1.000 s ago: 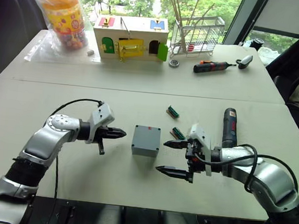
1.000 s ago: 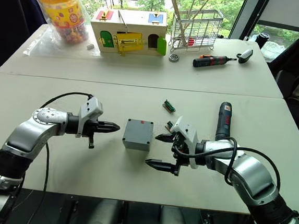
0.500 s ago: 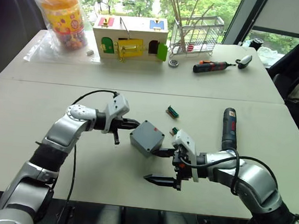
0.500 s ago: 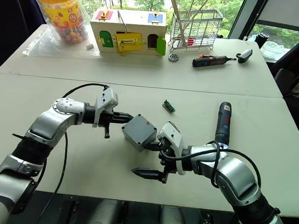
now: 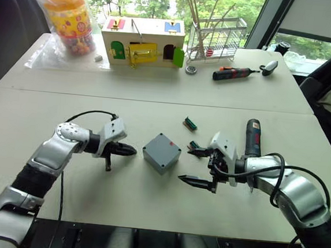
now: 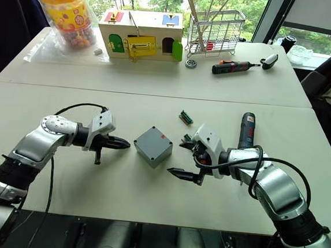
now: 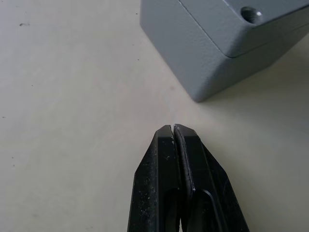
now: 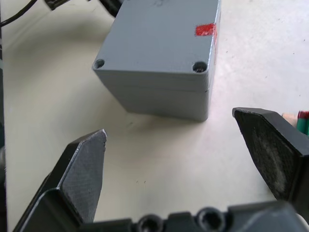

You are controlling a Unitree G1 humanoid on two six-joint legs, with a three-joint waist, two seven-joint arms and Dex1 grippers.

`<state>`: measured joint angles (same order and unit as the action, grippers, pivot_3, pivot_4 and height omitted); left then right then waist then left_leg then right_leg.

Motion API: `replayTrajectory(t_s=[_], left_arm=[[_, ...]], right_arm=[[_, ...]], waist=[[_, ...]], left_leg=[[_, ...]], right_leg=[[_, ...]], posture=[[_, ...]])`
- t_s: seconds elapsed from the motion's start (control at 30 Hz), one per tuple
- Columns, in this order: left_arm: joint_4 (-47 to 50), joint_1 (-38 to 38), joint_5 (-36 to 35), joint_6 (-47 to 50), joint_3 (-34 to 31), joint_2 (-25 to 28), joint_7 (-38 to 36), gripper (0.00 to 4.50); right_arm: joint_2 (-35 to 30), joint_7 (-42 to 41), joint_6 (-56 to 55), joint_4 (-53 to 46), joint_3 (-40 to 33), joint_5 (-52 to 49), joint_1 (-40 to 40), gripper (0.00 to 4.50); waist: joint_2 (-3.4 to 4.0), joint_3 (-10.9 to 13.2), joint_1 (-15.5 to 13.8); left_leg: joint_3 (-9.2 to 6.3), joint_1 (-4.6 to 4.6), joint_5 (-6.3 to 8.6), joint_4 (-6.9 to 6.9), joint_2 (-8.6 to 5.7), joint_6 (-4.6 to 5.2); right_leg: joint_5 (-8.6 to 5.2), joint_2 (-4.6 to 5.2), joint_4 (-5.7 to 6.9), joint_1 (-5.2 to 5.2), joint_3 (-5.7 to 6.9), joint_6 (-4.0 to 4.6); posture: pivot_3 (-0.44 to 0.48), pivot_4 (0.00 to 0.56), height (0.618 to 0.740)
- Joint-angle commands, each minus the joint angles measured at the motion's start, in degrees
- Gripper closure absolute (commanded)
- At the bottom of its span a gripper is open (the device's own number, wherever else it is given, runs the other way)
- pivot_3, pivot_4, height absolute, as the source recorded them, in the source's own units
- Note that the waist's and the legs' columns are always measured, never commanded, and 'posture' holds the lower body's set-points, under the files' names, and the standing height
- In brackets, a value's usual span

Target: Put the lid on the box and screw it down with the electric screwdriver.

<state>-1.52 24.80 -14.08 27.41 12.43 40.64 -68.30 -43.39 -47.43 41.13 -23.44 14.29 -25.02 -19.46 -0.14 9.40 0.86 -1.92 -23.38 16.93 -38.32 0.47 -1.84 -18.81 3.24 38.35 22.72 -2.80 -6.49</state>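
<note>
The grey box (image 5: 162, 153) is sitting on the pale desk (image 5: 60, 196) between my two arms, its lid (image 8: 164, 36) already resting on top, a red mark along one edge and screw holes showing at the corners. My left claw (image 5: 129, 150) is pointing at the box from nearby with its fingers pressed together, holding nothing. My right claw (image 5: 195, 165) is spreading its fingers wide just beside the box, also holding nothing. The electric screwdriver (image 5: 252, 137) is lying on the desk beside my right forearm. Two small green pieces (image 5: 190, 124) are lying near the box. At the far side of the desk, a wire rack (image 5: 218, 36) is holding thin sticks, beside a wooden toy house (image 5: 142, 41) and a bagged jar of colourful bits (image 5: 70, 20). Windows are showing green trees behind.
</note>
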Motion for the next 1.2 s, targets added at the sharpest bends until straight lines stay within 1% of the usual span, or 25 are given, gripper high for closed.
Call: replayTrajectory(t_s=[0.03, 0.2, 0.37, 0.63, 0.73, 0.8, 0.9, 0.97, 1.03, 1.1, 1.17, 1.2], left_arm=[[5.1, -0.6, -2.5, 2.8, -1.0, -0.8, 0.6, 4.50], [6.4, -0.6, -3.0, 4.0, -1.2, -3.6, 3.4, 4.50], [3.2, 1.1, -1.5, 1.4, -2.1, -6.2, 7.2, 4.50], [0.0, 3.1, -1.0, -0.6, -1.2, -7.1, 7.0, 4.50], [-0.1, 3.4, -0.9, -0.6, -0.8, -6.6, 6.0, 4.50], [-0.7, 3.7, 0.6, -1.8, 0.1, -4.6, 4.2, 4.50], [-3.6, 5.4, 2.2, -3.5, -0.1, -2.2, 2.8, 4.50], [-5.5, 7.0, 1.3, -3.7, -1.7, -1.5, 2.1, 4.50], [-6.2, 8.6, -0.9, -2.3, -4.0, -2.1, 2.1, 4.50], [-5.9, 10.2, -3.7, 0.0, -6.3, -3.6, 2.7, 4.50], [-4.6, 11.4, -6.2, 1.9, -8.2, -5.5, 3.9, 4.50], [-3.9, 11.9, -7.3, 2.9, -9.0, -6.5, 4.6, 4.50]], right_arm=[[2.0, -1.5, -3.8, 1.5, 1.7, 2.3, -1.8, 0.02], [3.1, -4.4, -4.0, 0.8, 3.3, 2.5, -1.8, 0.02], [3.2, -5.3, -2.4, -2.0, 3.5, 1.7, -0.2, 0.02], [3.9, -4.1, 0.4, -5.0, 2.5, 1.2, 1.7, 0.02], [3.4, -3.0, 0.7, -5.5, 1.7, 2.0, 2.2, 0.02], [1.9, -2.7, 0.2, -6.2, -0.7, 2.4, 2.7, 0.02], [-1.1, -4.0, 2.4, -7.1, -9.1, -2.3, 2.4, 0.02], [-1.7, -4.2, 5.0, -5.7, -16.1, -7.4, 0.7, 0.02], [0.0, -2.6, 7.1, -2.2, -20.8, -11.0, -2.0, 0.02], [2.3, 0.0, 5.2, 2.2, -20.4, -8.9, -4.7, 0.02], [6.7, 4.4, 0.9, 8.7, -18.4, -4.4, -8.1, 0.02], [8.2, 5.1, -2.1, 12.0, -16.5, -1.7, -9.3, 0.02]], waist=[[-0.01, 0.0, -0.2], [-0.02, 0.0, -0.1], [-0.02, 0.0, -0.1], [-0.03, 0.0, -0.1], [-0.04, 0.0, -0.1], [-0.04, 0.0, -0.1], [-0.04, 0.0, -0.1], [-0.04, 0.0, -0.2], [-0.04, 0.0, -0.1], [-0.07, 0.0, -0.1], [-0.13, -0.1, 0.0], [-0.13, -0.1, 0.2]], left_leg=[[-0.01, 0.00, -0.02, -0.01, -0.01, -0.03], [-0.01, 0.00, -0.02, -0.03, -0.03, -0.03], [-0.01, 0.00, -0.02, -0.03, -0.02, -0.03], [-0.01, 0.00, -0.02, -0.06, -0.03, -0.04], [-0.01, 0.00, -0.03, -0.06, -0.03, -0.05], [-0.01, 0.00, -0.03, -0.06, -0.04, -0.05], [0.00, 0.00, -0.03, -0.07, -0.07, -0.05], [-0.01, 0.01, -0.03, -0.07, -0.09, -0.06], [-0.01, 0.01, -0.03, -0.08, -0.09, -0.05], [-0.01, 0.01, -0.03, -0.09, -0.07, -0.05], [-0.01, 0.02, -0.03, -0.08, -0.07, -0.05], [0.00, 0.02, -0.03, -0.09, -0.08, -0.06]], right_leg=[[0.00, 0.00, 0.02, 0.01, 0.00, 0.00], [0.00, 0.02, 0.04, -0.01, 0.00, 0.00], [0.00, 0.01, 0.08, 0.01, 0.00, 0.00], [0.00, 0.01, 0.11, 0.02, 0.01, 0.00], [0.00, 0.01, 0.11, 0.01, 0.01, 0.00], [0.00, 0.01, 0.11, 0.01, 0.00, 0.00], [0.00, 0.01, 0.11, 0.01, 0.00, 0.00], [0.00, 0.01, 0.11, -0.01, 0.01, 0.00], [0.00, 0.01, 0.12, -0.02, 0.02, 0.00], [0.00, 0.00, 0.12, -0.02, 0.02, 0.00], [0.00, -0.01, 0.14, -0.01, 0.02, 0.00], [0.00, -0.01, 0.15, 0.00, 0.02, 0.00]], posture=[[0.000, 0.150, 0.736], [0.000, 0.150, 0.736], [0.000, 0.150, 0.736], [0.000, 0.150, 0.736], [0.000, 0.150, 0.736], [0.000, 0.150, 0.736], [0.000, 0.150, 0.736], [0.000, 0.150, 0.736], [0.000, 0.150, 0.736], [0.000, 0.150, 0.736], [0.000, 0.150, 0.736], [0.000, 0.150, 0.736]])
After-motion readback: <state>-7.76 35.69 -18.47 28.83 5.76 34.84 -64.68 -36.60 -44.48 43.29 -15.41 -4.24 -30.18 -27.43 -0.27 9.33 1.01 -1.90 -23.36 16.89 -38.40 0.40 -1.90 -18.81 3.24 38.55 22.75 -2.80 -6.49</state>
